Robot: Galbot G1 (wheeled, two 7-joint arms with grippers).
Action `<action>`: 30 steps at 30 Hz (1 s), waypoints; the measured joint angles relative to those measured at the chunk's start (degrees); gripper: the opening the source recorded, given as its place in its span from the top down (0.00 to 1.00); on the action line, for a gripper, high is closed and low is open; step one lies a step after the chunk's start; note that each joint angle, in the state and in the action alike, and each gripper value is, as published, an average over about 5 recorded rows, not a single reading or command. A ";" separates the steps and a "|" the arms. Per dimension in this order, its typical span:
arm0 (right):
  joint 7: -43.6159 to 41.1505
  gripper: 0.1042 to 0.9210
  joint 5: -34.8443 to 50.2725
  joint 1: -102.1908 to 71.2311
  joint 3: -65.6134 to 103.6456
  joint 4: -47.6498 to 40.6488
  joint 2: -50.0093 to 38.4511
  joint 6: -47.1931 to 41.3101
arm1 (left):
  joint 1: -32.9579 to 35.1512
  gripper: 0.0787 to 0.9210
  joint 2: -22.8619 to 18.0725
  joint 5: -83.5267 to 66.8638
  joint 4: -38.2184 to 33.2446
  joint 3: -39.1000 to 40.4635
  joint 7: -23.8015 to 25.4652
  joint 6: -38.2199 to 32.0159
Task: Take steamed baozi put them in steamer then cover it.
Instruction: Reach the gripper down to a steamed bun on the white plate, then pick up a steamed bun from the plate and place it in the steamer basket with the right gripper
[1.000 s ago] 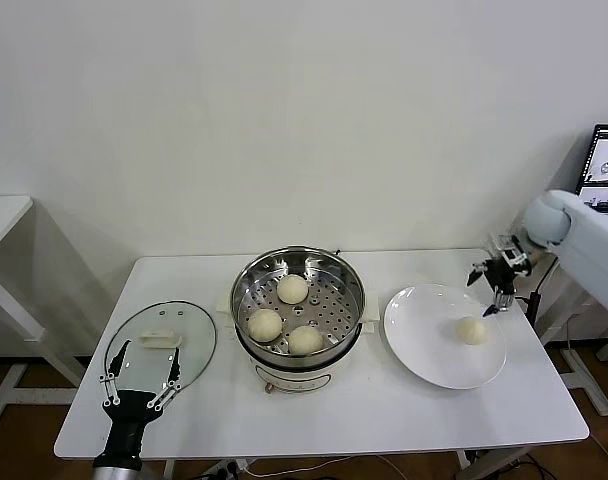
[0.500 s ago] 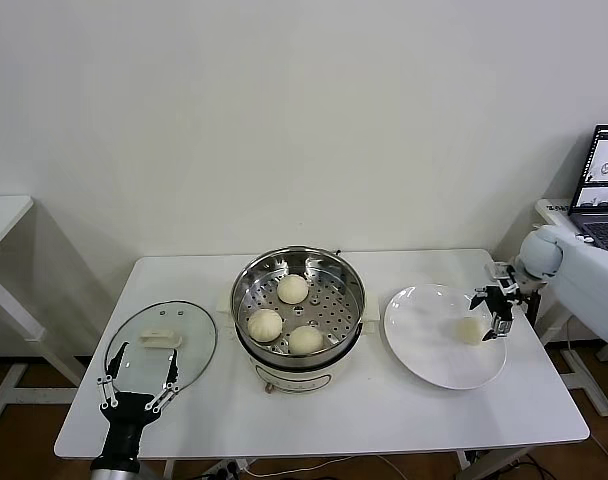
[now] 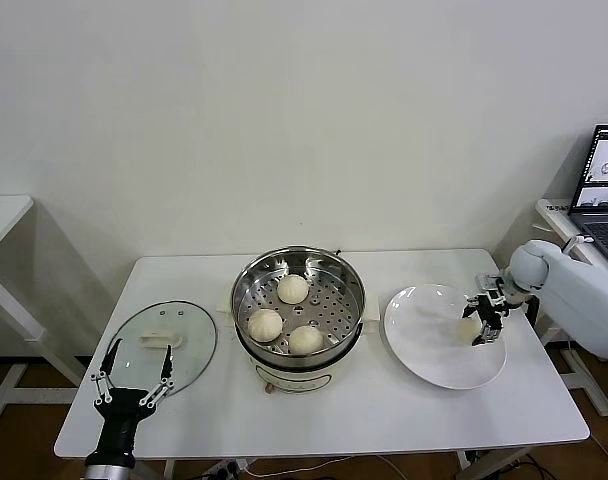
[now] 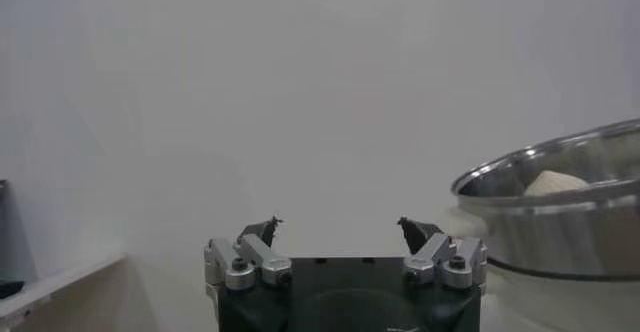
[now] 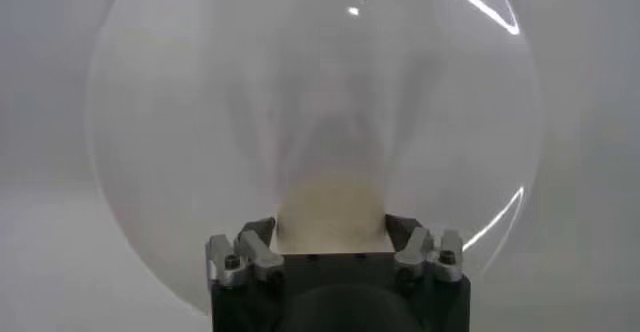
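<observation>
The steamer (image 3: 336, 268) stands mid-table on its cream base and holds three baozi (image 3: 292, 289), (image 3: 265, 324), (image 3: 305, 340). A fourth baozi (image 3: 468, 328) lies on the white plate (image 3: 429, 352) to the right. My right gripper (image 3: 481, 322) is low over the plate, open, with a finger on each side of that baozi; in the right wrist view the baozi (image 5: 330, 212) fills the gap of the gripper (image 5: 330, 226). My left gripper (image 3: 134, 372) is open and empty at the table's front left, by the glass lid (image 3: 184, 330).
The lid's cream handle (image 3: 159, 341) lies just ahead of the left fingers. In the left wrist view the open left gripper (image 4: 338, 226) faces the blank room wall, with the steamer at the right edge and one baozi (image 4: 555, 182) showing. A laptop (image 3: 604, 190) sits at far right.
My right gripper came down from beyond the plate's far right edge onto the plate and now straddles the baozi. My left gripper shifted a little to the left.
</observation>
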 measured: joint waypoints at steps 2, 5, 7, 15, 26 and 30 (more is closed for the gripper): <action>0.16 0.30 -0.03 -0.08 0.15 -0.09 0.10 -0.01 | 0.01 0.12 -0.06 -0.16 -0.11 -0.05 0.00 0.06; 0.18 0.34 0.08 -0.01 0.15 0.06 0.02 -0.14 | 0.07 0.12 -0.13 -0.30 -0.21 -0.06 -0.01 0.08; 0.01 0.35 0.33 0.39 -0.11 0.54 -0.20 -0.35 | 0.12 0.12 -0.15 -0.38 -0.31 -0.05 -0.01 0.09; -3.70 0.36 3.37 7.28 -3.64 4.98 0.09 -2.00 | -0.12 0.12 0.00 -0.49 -0.80 0.36 -0.01 0.45; -7.95 0.37 16.07 26.11 -16.08 15.75 5.61 -5.98 | -0.69 0.12 0.49 -0.51 -0.89 1.04 -0.02 0.54; -7.85 0.37 20.32 30.74 -19.92 20.41 8.50 -7.69 | -0.93 0.12 0.48 -0.52 -0.98 1.32 -0.02 0.66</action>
